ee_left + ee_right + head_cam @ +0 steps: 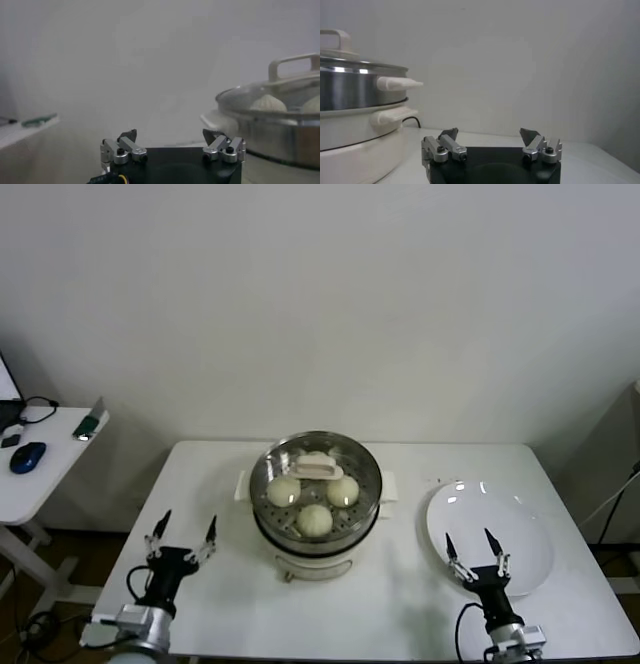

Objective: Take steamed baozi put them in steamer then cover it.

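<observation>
The steamer [316,529] stands mid-table, a shiny steel pot on a cream base with side handles. A glass lid with a pale handle [318,467] covers it. Through the glass I see three steamed baozi [314,519] on the perforated tray. The left wrist view shows the steamer [280,137] and two buns [268,103] under the lid. My left gripper [185,532] is open, raised at the pot's left, holding nothing. My right gripper [476,549] is open over the white plate's near edge, also holding nothing. The right wrist view shows the steamer [355,100] off to one side.
A bare white plate [505,524] lies right of the steamer. A side desk [45,469] at far left carries a blue mouse [28,455] and small items. A power cord [412,121] runs behind the pot's base. The table's front edge is near both grippers.
</observation>
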You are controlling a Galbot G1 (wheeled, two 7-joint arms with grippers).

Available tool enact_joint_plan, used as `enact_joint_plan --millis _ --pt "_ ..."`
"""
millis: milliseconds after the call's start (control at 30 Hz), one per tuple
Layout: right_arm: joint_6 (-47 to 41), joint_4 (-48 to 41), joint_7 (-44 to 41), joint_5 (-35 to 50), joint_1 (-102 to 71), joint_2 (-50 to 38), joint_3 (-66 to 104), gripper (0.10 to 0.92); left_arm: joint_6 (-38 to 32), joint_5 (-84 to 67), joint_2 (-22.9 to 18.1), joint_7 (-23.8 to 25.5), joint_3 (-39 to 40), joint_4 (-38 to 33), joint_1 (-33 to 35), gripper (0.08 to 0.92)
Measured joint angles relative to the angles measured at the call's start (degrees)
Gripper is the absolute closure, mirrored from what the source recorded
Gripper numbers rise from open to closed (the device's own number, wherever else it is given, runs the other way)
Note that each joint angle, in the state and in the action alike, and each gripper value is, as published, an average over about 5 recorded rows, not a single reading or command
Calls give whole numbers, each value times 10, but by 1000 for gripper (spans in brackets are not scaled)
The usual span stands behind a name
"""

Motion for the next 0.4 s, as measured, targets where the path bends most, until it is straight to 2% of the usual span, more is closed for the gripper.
enact_joint_plan --millis 400 --pt "8 -3 1 3 -2 1 -4 203 -42 -44 0 4 2 50 9 177"
